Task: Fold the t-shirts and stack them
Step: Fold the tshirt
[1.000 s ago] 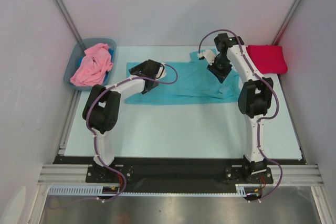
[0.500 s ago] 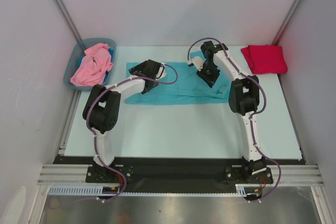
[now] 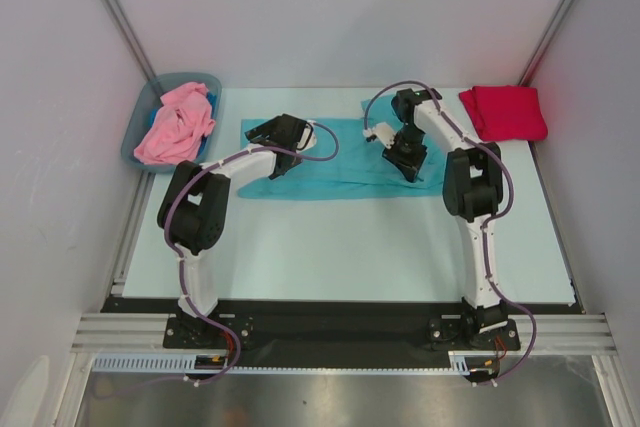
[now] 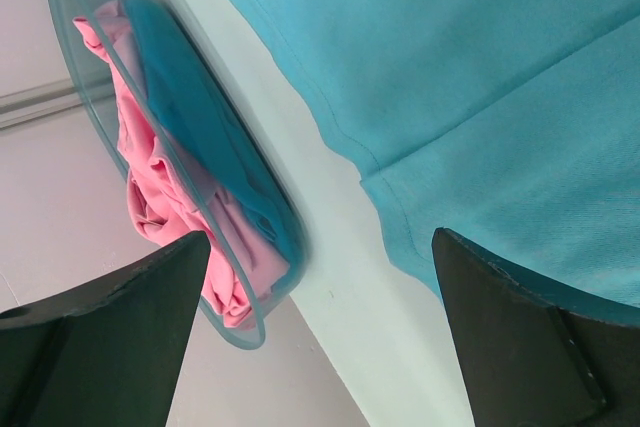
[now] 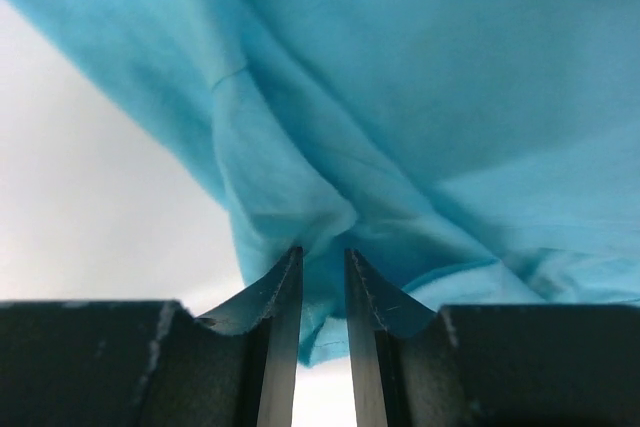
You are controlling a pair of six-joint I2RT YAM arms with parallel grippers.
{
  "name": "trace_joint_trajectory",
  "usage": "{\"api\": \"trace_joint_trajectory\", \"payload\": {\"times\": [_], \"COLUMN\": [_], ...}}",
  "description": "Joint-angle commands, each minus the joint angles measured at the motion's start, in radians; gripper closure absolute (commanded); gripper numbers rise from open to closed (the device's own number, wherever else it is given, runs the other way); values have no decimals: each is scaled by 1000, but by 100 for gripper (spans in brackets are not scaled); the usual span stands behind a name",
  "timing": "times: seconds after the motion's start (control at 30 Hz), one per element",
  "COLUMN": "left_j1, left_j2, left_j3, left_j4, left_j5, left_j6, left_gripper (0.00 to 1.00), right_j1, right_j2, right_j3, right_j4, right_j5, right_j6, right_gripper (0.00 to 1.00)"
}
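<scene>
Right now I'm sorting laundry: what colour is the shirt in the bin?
A pink shirt, clearest from the top view.

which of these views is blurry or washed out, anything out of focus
Top external: evenly lit and sharp, no glare on the teal t-shirt. Left wrist: cloth weave crisp, the dark left fingers show little detail. Right wrist: the table beyond the shirt is washed out to white, the right fingers look nearly black.

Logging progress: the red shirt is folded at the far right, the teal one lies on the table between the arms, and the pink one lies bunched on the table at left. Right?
Not quite. The pink shirt lies bunched in the bin at left, not on the table; the top view shows it. The rest stands.
</scene>
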Motion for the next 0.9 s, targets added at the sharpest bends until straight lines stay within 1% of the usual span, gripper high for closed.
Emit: {"api": "trace_joint_trajectory", "payload": {"times": [0.0,0.2,0.43,0.57,0.7,0.77,0.87], "left_j1": [0,0,1,1,0,1,0], "left_j2": [-22,-46,-100,-119,-128,-126,-123], "left_j3": [-4,-27,-83,-106,-117,-119,-119], "left_j4": [26,28,32,42,43,46,49], "left_j5": [-4,6,12,12,15,15,15], "left_j6": [8,15,25,25,17,15,9], "left_gripper": [0,0,0,0,0,0,0], "right_j1": [10,24,44,68,91,91,91], "right_j2": [-92,-85,-197,-269,-312,-316,-313], "right_j3": [-47,-101,-298,-364,-355,-314,-300], "right_j4": [-193,-173,-61,-12,28,30,37], "right_j5": [-36,-61,-73,-47,-6,8,32], "right_j6": [-58,-55,-11,21,29,34,32], "right_gripper": [71,72,72,72,70,69,68]}}
